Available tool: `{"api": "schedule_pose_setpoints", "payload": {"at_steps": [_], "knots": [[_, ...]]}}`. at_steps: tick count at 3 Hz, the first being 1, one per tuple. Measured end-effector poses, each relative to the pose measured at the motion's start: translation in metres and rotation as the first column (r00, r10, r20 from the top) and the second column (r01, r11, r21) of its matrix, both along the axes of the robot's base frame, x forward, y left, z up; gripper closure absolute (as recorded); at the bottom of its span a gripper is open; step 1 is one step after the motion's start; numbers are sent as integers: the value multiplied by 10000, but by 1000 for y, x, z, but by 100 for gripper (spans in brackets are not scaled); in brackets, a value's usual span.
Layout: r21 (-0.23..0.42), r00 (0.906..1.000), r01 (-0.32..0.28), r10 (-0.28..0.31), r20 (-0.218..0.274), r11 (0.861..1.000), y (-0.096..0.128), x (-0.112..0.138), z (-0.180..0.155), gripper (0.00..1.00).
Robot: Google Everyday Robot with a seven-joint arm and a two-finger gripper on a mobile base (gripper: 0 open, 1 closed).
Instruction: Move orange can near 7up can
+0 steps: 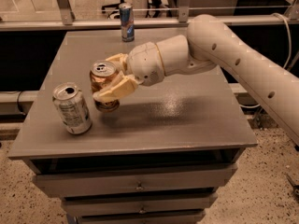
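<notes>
The orange can (101,81), orange-gold with a silver top, is held upright in my gripper (111,76), left of the table's middle. Its base looks close to the tabletop; I cannot tell whether it touches. The gripper's tan fingers (116,88) are shut around the can's body, and the arm reaches in from the right. The 7up can (72,108), silvery-white with small print, stands on the table near the front left, a short gap to the left of the orange can and upright.
A slim blue-and-silver can (126,22) stands at the back edge of the grey table (187,115). Drawers sit under the tabletop. A metal rail runs behind the table. The white arm (243,64) crosses the table's right side.
</notes>
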State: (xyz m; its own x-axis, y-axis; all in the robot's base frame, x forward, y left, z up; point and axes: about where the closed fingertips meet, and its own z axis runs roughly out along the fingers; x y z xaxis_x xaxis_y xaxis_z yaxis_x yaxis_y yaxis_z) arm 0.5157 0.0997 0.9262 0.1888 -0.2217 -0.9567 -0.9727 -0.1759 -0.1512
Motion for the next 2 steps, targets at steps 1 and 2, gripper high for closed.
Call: {"api": "schedule_pose_setpoints", "payload": {"at_steps": [1,2], "knots": [[-138,9994,96,-101,-333,9999,-3,-3,-12,92],[-160,9983,146,-155,-567,9998,-4,-5,-21,69]]}}
